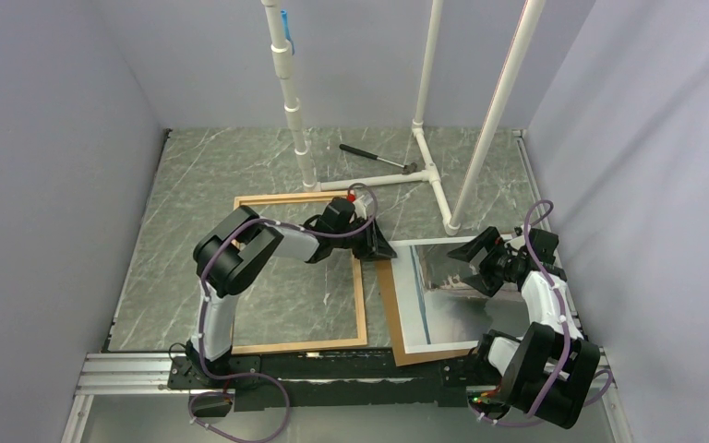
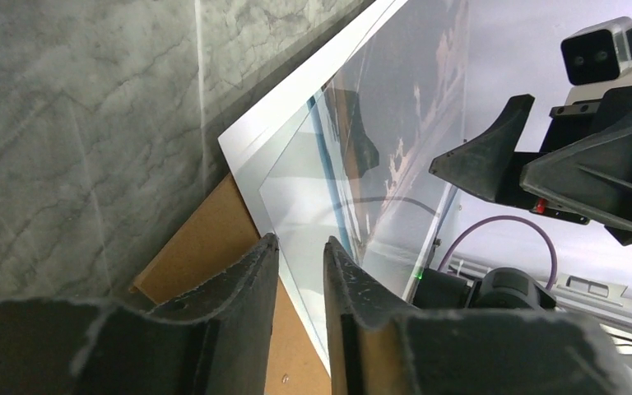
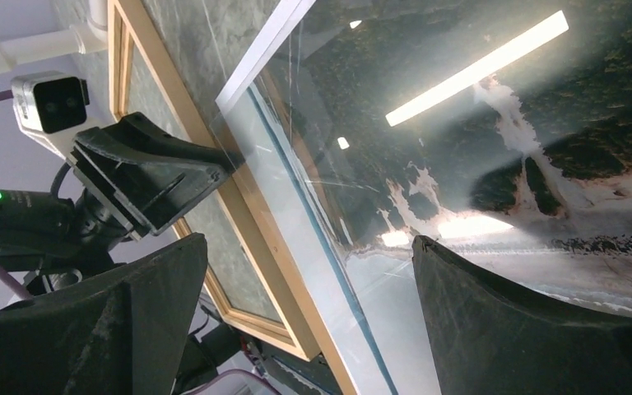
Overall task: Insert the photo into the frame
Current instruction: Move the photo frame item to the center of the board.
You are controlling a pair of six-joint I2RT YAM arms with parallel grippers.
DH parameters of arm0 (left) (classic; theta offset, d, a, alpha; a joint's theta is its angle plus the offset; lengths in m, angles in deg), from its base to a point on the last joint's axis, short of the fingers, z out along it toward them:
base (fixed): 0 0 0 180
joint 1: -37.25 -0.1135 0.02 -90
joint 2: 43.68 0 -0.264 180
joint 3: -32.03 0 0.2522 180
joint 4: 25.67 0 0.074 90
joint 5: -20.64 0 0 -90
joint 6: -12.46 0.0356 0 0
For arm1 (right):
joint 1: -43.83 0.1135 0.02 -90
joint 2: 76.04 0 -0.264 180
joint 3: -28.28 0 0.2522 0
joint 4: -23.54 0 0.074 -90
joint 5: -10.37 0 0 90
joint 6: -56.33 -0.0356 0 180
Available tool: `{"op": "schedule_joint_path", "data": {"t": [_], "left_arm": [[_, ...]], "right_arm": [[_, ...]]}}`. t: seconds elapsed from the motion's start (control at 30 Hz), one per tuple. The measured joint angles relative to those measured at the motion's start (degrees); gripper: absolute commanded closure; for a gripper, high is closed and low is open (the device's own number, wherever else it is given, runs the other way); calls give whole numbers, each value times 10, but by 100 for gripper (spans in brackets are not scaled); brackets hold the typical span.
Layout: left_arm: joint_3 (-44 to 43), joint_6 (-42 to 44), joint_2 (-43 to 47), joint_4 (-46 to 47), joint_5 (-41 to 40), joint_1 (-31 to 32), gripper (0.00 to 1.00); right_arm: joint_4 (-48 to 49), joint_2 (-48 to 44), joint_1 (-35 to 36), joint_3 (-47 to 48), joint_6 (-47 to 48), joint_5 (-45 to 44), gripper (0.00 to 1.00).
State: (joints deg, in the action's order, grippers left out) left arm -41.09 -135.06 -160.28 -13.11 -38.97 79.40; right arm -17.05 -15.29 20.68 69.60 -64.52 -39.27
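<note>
- The photo lay flat on the right side of the counter, picture side up. Its gloss threw back a bright strip of light in the right wrist view.
- Under it sat a brown backing board, peeking out along the photo's left and near edges.
- The frame lay flat just to the left with bare counter showing through its opening. Its right rail ran just beside the board's left edge.
- So the photo was outside the frame, next to it.
- The left gripper reached across the frame's far right corner and sat at the photo's far left corner.
- Up close, its fingers were drawn nearly together with only a thin slit between them. I could not tell whether any edge was pinched there.
- A clear sheet appeared to lie over the print, set slightly in from the white border. Its corner was right at the left gripper's tip in the right wrist view.
- The right gripper hung over the far part of the photo with its fingers spread wide and nothing between them.
- Farther back, a hammer lay on the counter beside a white pipe stand.
</note>
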Motion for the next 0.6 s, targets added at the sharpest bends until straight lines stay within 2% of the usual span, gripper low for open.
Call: {"op": "schedule_joint_path", "data": {"t": [0.27,0.6], "left_arm": [[8,-8,-5,37,1,2,100],[50,-9,17,56,-14,2,100]], "right_arm": [[0,-1,0,0,0,8,4],[0,-15,0,0,0,15,4]]}}
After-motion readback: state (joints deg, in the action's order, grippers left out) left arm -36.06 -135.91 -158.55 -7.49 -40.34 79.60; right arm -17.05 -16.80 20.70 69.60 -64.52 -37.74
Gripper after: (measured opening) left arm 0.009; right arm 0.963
